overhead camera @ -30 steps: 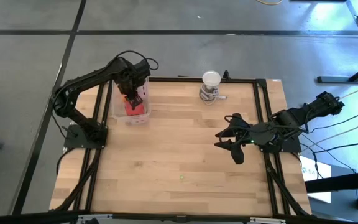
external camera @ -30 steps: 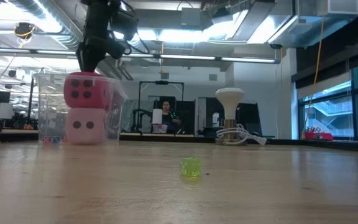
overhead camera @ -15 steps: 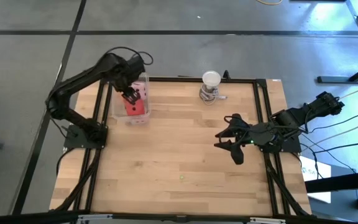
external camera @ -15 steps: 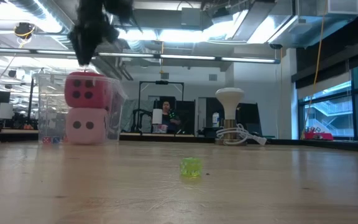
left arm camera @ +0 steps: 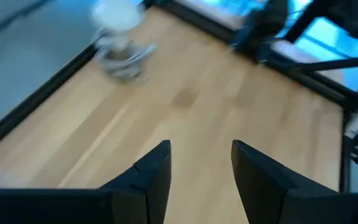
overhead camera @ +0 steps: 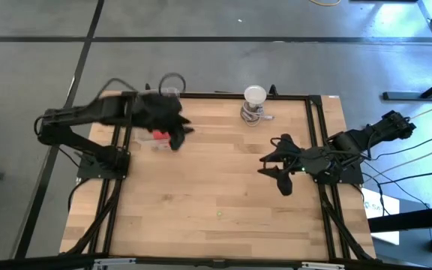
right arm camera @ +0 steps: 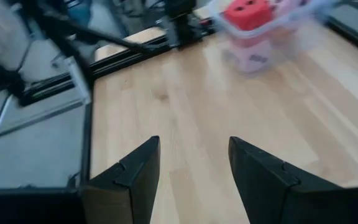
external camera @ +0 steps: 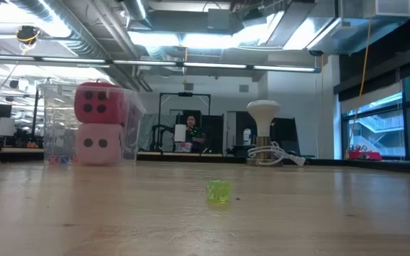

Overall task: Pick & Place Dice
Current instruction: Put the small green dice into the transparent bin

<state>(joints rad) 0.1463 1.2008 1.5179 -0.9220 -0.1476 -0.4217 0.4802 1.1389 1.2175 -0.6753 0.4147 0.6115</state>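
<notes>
A red die (external camera: 97,103) sits on top of a pale pink die (external camera: 96,142) inside a clear container (external camera: 51,121) at the table's far left. The right wrist view shows the same stack, the red die (right arm camera: 243,14) over the pink die (right arm camera: 254,59). Another large pale pink die shows beside the stack. My left gripper (overhead camera: 178,137) hovers open beside the container, toward the table's middle, and its fingers (left arm camera: 156,171) hold nothing. My right gripper (overhead camera: 276,169) waits open above the right side of the table, pointing left, with nothing in the right gripper (right arm camera: 191,168).
A white round-topped object on a metal base (overhead camera: 254,104) with a cable stands at the far edge. A tiny green cube (external camera: 218,190) lies near the table's middle. Black rails (overhead camera: 317,150) frame the wooden top. A person (external camera: 189,132) sits in the room far behind.
My left gripper has risen from the top of the red die, out of the low view, and swung out of the container toward the table's middle and near side, while the arm folded down to the left. The red die has stayed on the pink one.
</notes>
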